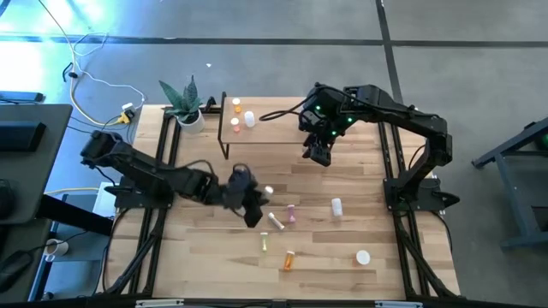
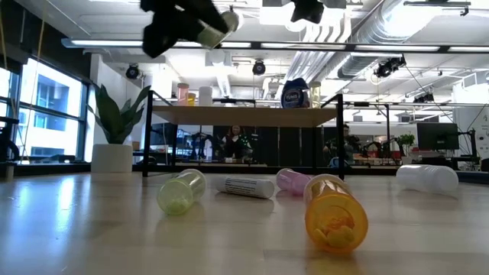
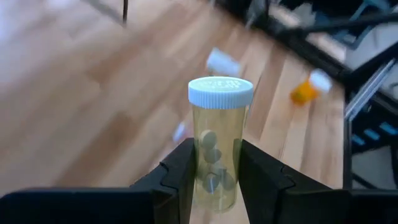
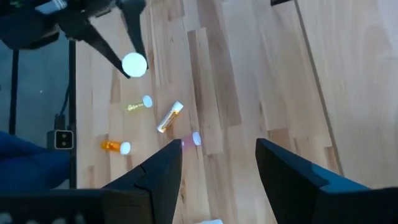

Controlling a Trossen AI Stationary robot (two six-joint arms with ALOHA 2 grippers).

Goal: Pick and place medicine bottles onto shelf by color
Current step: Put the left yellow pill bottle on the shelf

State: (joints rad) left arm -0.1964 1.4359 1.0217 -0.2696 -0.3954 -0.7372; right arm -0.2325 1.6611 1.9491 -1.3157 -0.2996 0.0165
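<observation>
Yellow-green pill bottle (image 3: 216, 146), pinched low on its body by the left gripper (image 3: 214, 177) and lifted above the surface (image 1: 342, 248), could tip or slip en route to the shelf (image 1: 282, 115); the right gripper (image 4: 214, 165) hangs open nearby.

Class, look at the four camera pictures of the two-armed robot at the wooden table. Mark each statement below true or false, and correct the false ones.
1. The left gripper holds a pale yellow bottle with a white cap. True.
2. The right gripper is clamped on an orange bottle. False: its jaws are open and empty, above the table.
3. An orange bottle lies on its side on the wooden table. True.
4. The small light-wood shelf on black legs carries no bottles. False: a few small bottles already stand on it.
5. A potted green plant stands at a table corner beside the shelf. True.
</observation>
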